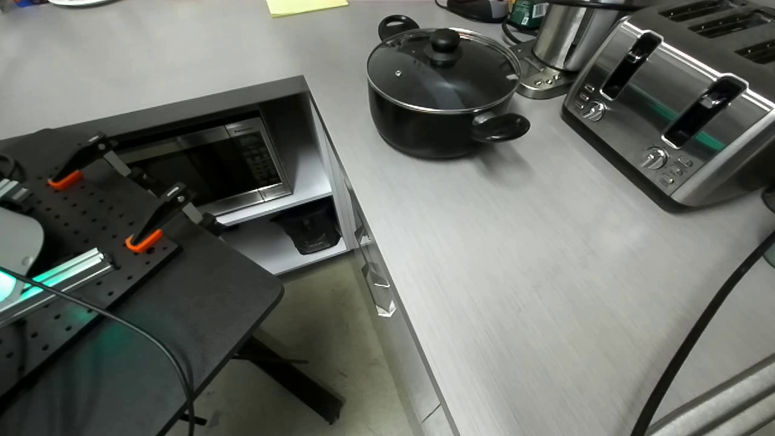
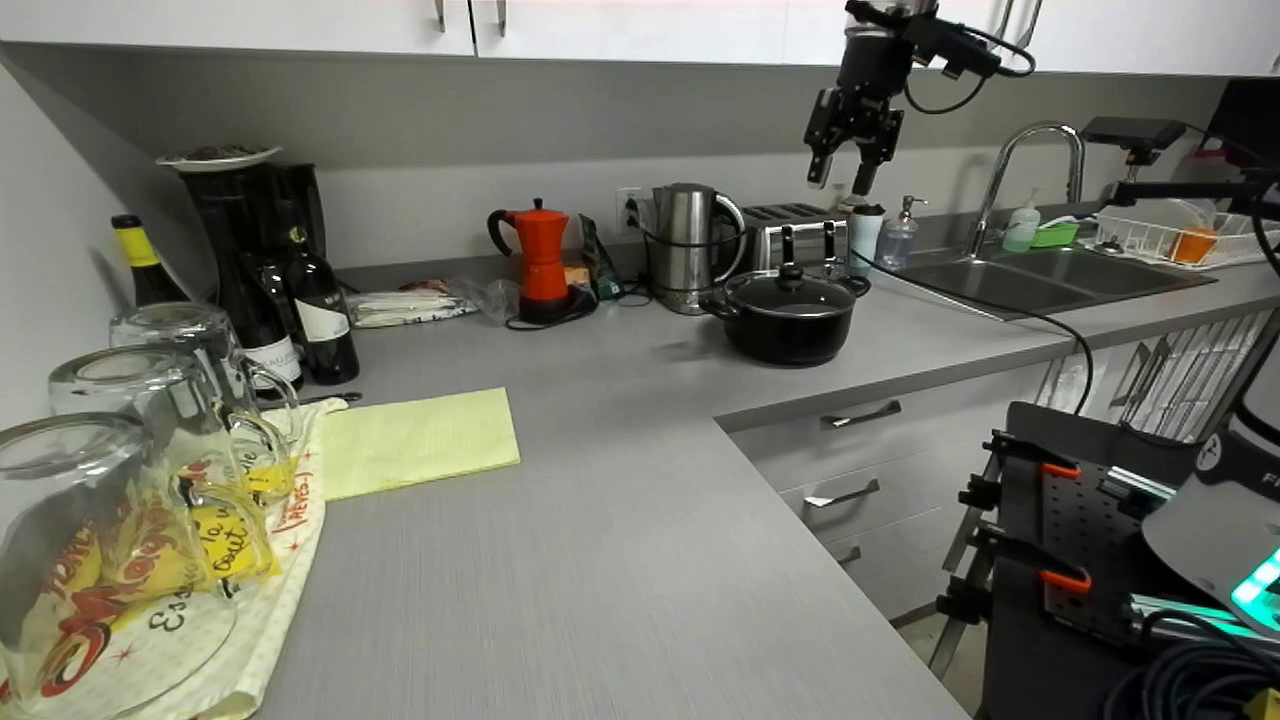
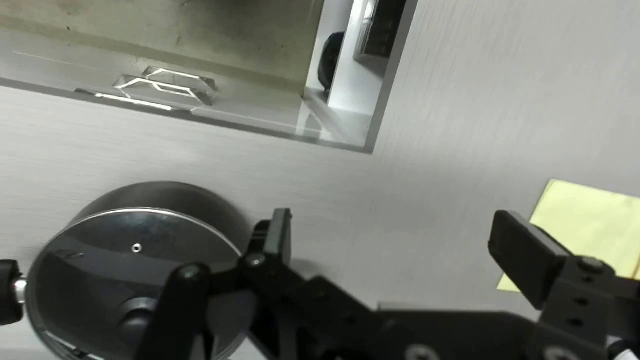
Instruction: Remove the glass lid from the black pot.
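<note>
The black pot (image 1: 418, 133) stands on the grey counter, and it also shows in an exterior view (image 2: 790, 337) and in the wrist view (image 3: 172, 194). The glass lid (image 1: 405, 75) lies flat on the pot, its black knob on top. It also shows in an exterior view (image 2: 775, 294) and in the wrist view (image 3: 105, 280), where my gripper's finger hides part of it and the knob is at the lower edge. My gripper (image 2: 842, 180) is open and empty, high above the counter and apart from the lid. In the wrist view the gripper (image 3: 392, 220) has bare counter between its fingers.
A steel toaster (image 1: 648, 115) and a metal kettle (image 2: 685, 245) stand close to the pot. A red moka pot (image 2: 543, 250), a yellow cloth (image 2: 420, 440) and glass mugs (image 2: 150, 430) are farther along. The counter's inner corner (image 3: 369, 150) drops to drawers. A black cable (image 2: 990, 300) crosses the counter.
</note>
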Controlling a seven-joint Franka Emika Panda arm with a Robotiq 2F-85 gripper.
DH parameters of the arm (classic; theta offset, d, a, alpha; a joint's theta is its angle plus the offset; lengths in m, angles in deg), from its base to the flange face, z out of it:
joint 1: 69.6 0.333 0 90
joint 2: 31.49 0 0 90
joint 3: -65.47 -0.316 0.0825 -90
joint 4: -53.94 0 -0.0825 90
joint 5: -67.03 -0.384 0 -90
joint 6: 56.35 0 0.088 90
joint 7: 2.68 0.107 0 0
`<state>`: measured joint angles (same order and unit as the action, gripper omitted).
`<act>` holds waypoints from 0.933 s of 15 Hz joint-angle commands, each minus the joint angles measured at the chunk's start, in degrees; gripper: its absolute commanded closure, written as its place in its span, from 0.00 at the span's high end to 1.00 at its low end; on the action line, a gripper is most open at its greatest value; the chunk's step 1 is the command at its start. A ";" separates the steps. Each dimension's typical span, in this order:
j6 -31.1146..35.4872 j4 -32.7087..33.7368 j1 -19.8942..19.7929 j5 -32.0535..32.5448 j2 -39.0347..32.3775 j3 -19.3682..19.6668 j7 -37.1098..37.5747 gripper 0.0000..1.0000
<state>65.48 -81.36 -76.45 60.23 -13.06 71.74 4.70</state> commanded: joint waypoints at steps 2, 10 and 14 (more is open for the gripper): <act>8.02 4.04 -4.57 5.06 -9.30 0.29 9.99 1.00; 11.08 15.71 -7.39 9.56 -26.81 5.49 26.00 1.00; 13.21 21.90 -6.49 9.98 -34.86 8.78 33.38 1.00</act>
<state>77.44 -65.44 -84.06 69.00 -41.40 78.31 32.33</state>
